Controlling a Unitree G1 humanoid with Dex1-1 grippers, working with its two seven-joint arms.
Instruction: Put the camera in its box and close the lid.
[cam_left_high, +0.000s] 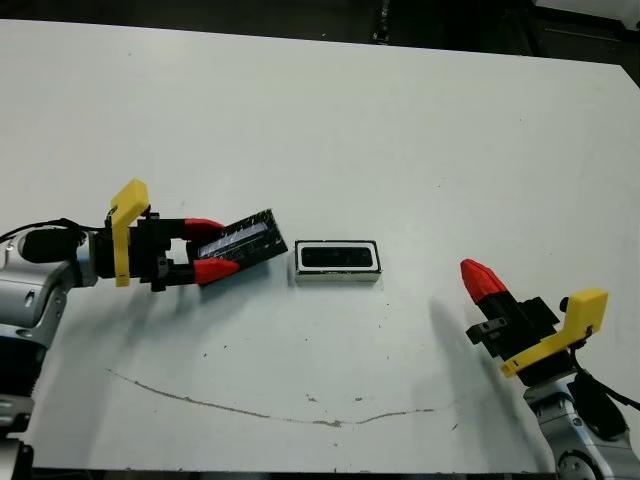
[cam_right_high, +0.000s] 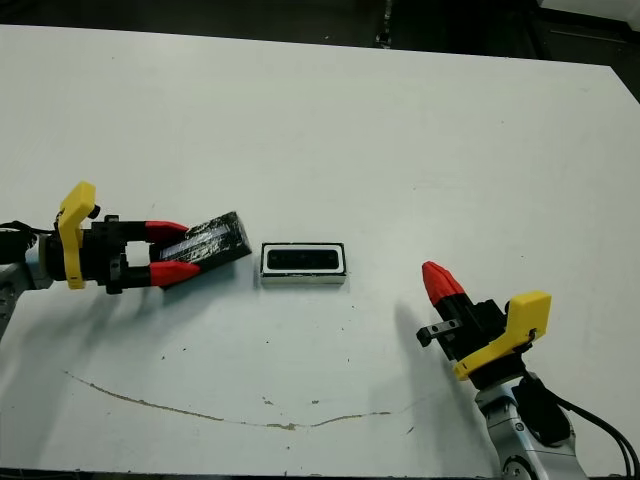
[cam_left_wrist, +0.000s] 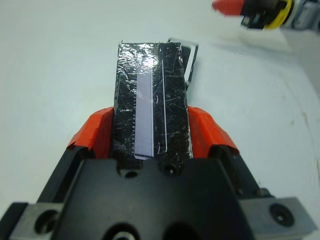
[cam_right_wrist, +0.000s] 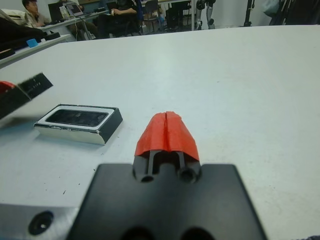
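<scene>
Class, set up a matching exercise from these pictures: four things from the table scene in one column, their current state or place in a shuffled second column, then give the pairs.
1. lid
2. camera
3. box
4. right gripper

A. lying inside the tray
B. shut, holding nothing
C. clamped between red fingers
D. resting uncovered on the table, mid-front

Pairs: 1-C, 2-A, 3-D, 4-B

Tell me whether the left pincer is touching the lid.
Touching. In the left wrist view the left pincer has a red finger pressed against each long edge of the lid; the left eye view shows the same grip.
</scene>
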